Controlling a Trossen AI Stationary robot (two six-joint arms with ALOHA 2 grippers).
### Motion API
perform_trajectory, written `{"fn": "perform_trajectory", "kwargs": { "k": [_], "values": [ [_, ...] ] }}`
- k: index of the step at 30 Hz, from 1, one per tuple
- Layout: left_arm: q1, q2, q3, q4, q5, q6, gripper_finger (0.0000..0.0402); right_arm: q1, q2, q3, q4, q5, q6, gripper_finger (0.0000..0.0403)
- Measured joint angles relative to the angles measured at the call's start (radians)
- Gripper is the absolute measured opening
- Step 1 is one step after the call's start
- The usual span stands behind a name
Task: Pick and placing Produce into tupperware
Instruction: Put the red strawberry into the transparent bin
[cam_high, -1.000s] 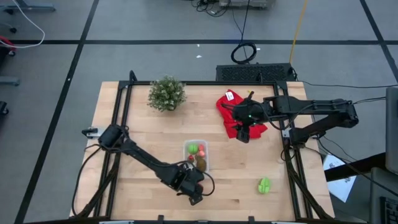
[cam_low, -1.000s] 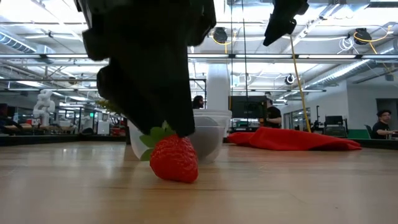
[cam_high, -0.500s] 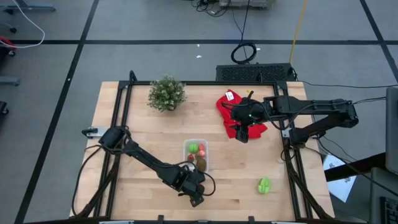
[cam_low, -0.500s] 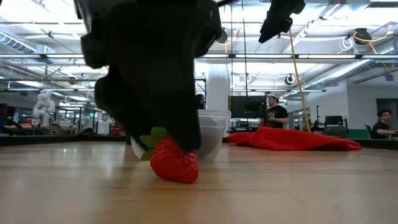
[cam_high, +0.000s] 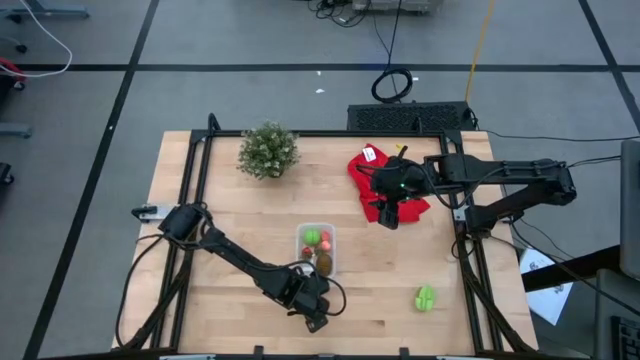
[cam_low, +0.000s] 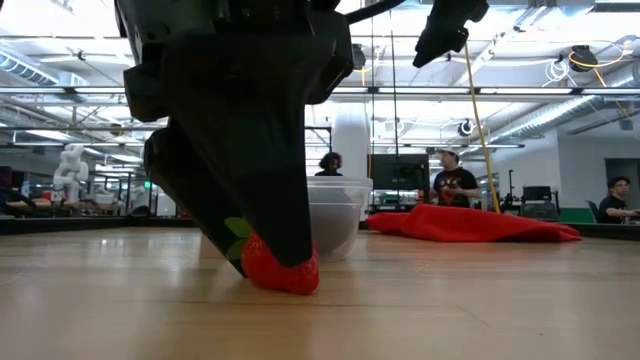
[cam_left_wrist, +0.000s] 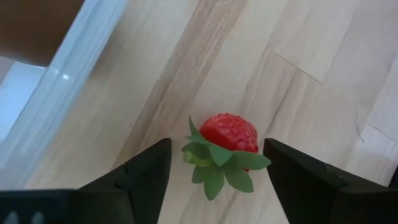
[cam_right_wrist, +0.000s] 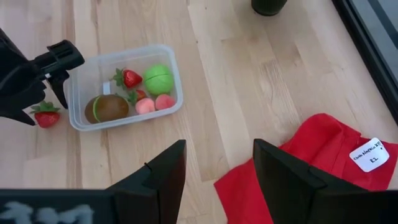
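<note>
A: Left wrist view is showing the strawberry (cam_left_wrist: 222, 142) sitting on the wooden table (cam_left_wrist: 311, 74) between the two dark fingers (cam_left_wrist: 144, 171) of the left gripper (cam_left_wrist: 214, 168), which are standing wide with gaps on both sides.

B: So it is lining up a pick, I'd judge?

A: Yes. The fingers are straddling the berry without touching it; next they will need to drop a little and close on it, then carry it to the tupperware (cam_high: 315, 248) just beside.

B: What is lying in the tub?

A: The right wrist view is showing a brown oval (cam_right_wrist: 106, 108), a green piece (cam_right_wrist: 158, 79), two more strawberries and two small pink ones (cam_right_wrist: 155, 103). A green piece (cam_high: 425, 297) is also waiting near the table's front right.

B: And the other arm?

A: The right gripper (cam_high: 390, 217) is hovering partly open, empty, over the red cloth (cam_high: 372, 170).
</note>
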Motion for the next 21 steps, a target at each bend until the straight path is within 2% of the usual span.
{"fn": "perform_trajectory", "kwargs": {
  "k": [12, 16, 21],
  "values": [
    [-0.001, 0.002, 0.000, 0.014, 0.003, -0.002, 0.0129, 0.000, 0.000, 0.000, -0.001, 0.000, 0.000, 0.0176],
    [-0.007, 0.002, 0.000, 0.029, 0.003, -0.007, 0.0121, 0.000, 0.000, 0.000, -0.001, 0.000, 0.000, 0.0176],
    [-0.022, -0.022, 0.000, 0.030, 0.017, -0.032, 0.0139, 0.000, 0.000, 0.000, -0.001, 0.000, 0.001, 0.0176]
  ]
}}
